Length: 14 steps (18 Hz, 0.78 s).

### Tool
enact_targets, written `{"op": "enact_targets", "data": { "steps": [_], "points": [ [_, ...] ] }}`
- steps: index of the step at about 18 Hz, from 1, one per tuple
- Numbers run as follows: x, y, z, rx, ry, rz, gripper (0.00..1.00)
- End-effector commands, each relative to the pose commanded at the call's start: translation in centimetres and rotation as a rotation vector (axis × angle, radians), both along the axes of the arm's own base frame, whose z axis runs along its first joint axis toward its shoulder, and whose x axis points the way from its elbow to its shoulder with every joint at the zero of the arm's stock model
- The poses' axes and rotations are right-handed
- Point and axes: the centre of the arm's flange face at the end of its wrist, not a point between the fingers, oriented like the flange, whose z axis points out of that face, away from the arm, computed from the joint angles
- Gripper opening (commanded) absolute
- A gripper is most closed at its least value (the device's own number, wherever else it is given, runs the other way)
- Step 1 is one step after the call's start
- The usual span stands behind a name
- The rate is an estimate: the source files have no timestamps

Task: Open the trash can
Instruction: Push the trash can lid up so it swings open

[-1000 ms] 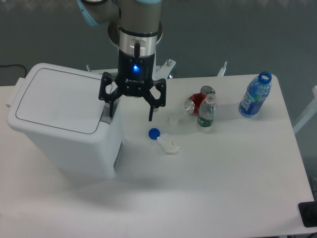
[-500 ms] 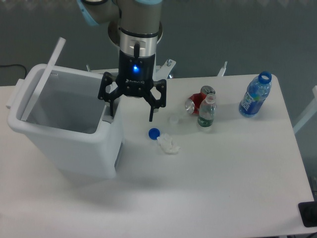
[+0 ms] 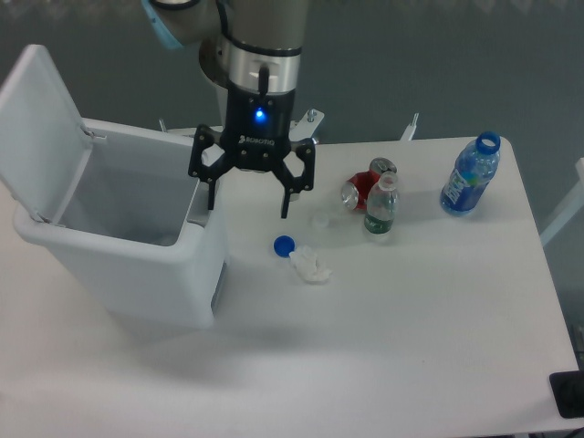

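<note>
- Where the white table [image 3: 429, 347] meets its left edge, we see the large white plastic rectangular trash can [image 3: 128, 265] with rounded corners, its flat hinged lid [image 3: 36, 119] swung up and leaning back on the far left side, so the inside of the bin shows.
- Our black two-finger gripper [image 3: 248, 199] hangs just above the can's right rim, its fingers spread wide and holding nothing. The left finger points down over the rim's corner; the right finger points down over bare table just beside the can.
- Just right of the gripper and nearer us lie a small blue round bottle cap [image 3: 284, 245] and, touching or nearly touching it, a crumpled white scrap [image 3: 311, 266].
- Further right stand a small clear plastic bottle with a green label [image 3: 380, 208] and, just behind it, a red drink can lying on its side [image 3: 364, 187].
- Near the table's far right corner stands a blue capped plastic bottle [image 3: 469, 178].
- Wide bare tabletop stretches along the near edge and the right half.
</note>
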Motion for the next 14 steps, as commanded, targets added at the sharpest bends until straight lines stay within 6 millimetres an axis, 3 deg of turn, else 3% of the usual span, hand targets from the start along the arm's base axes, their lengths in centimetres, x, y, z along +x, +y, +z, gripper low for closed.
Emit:
{"op": "enact_targets", "data": {
  "steps": [2, 5, 14],
  "points": [
    [-2.0, -1.2, 0.1, -0.009, 0.045, -0.024, 1.00],
    [-3.0, -1.9, 0.2, -0.036, 0.140, -0.135, 1.00],
    [-6.3, -3.0, -2.8, -0.319, 0.359, -0.332, 1.00]
  ]
}}
